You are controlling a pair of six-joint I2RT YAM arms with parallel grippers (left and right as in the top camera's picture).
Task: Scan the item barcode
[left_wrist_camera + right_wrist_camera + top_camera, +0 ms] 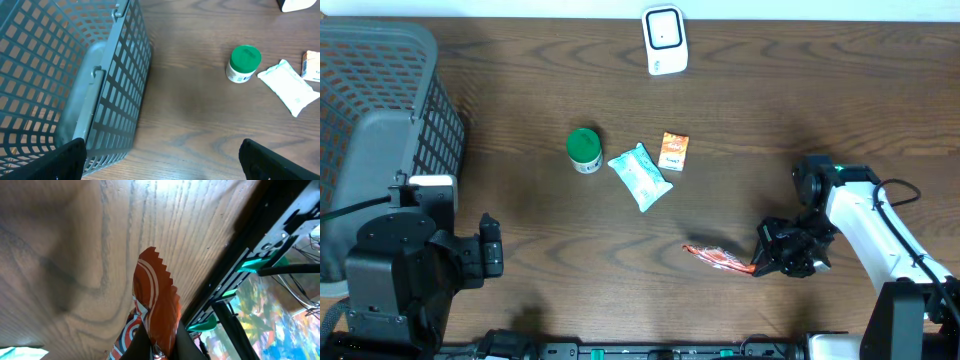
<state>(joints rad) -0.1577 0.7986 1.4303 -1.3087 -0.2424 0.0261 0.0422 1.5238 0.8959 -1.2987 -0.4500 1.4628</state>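
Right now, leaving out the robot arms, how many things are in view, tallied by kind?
Grey plastic mesh basket: 1
White boxy barcode scanner: 1
White jar with green lid: 1
Small orange cardboard box: 1
Soft packets: 2, the pale blue-white pouch and the orange-red crinkled wrapper
Total: 6

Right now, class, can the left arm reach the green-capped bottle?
Probably yes: the left hand is open, empty, and only bare table separates it from the bottle; the basket stands aside.
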